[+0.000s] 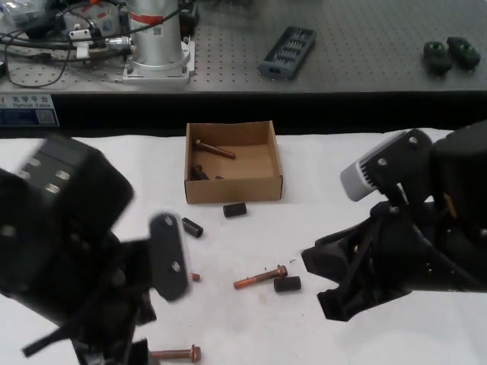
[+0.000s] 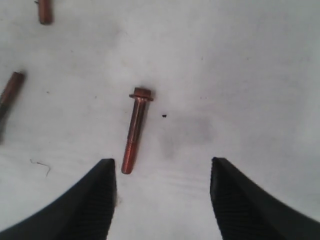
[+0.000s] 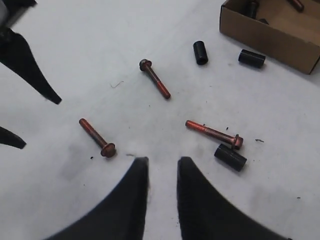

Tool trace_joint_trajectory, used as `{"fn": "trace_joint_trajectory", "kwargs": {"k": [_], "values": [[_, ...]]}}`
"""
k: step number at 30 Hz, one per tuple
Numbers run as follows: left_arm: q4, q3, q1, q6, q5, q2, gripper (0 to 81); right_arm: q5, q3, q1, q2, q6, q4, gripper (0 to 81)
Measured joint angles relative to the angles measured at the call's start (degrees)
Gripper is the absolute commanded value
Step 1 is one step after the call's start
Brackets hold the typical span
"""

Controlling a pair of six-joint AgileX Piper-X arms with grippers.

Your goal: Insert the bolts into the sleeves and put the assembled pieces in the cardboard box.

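A copper bolt (image 2: pixel 136 131) lies on the white cloth just ahead of my left gripper (image 2: pixel 162 165), which is open and hovers above it holding nothing. The same bolt (image 1: pixel 176 353) is near the front edge. My right gripper (image 3: pixel 163 162) has its fingers a little apart with nothing between them. It hangs over the cloth near a bolt (image 3: pixel 214 134) and a black sleeve (image 3: pixel 230 157) that lie side by side (image 1: pixel 261 277). One more bolt lies loose. The cardboard box (image 1: pixel 232 186) holds a bolt (image 1: pixel 215 149) and dark pieces.
Two loose black sleeves (image 1: pixel 235 209) (image 1: pixel 192 226) lie just in front of the box. The left arm (image 1: pixel 68 228) covers the front left of the cloth. Behind the cloth is a dark perforated bench with a metal post (image 1: pixel 156 38) and a tray (image 1: pixel 288 49).
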Motion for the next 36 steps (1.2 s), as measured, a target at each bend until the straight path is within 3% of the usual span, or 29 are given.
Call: {"fn": "trace_joint_trajectory", "kwargs": {"k": [11,19,36], "values": [[1.4,-6.9,-0.5,5.5,-6.7,14.3,41.4,-1.6,0.5,-0.9,-1.6,0.6,1.6,16.7],[1.8,-13.0,-0.5,6.0,-7.0,20.8,41.4,-1.8,3.8,-0.9,-1.6,0.6,2.7,16.7],[3.5,-13.0,-0.8,5.3,-3.6,23.4,41.0,-1.8,8.7,-0.9,-1.7,0.6,-4.7,16.7]]}}
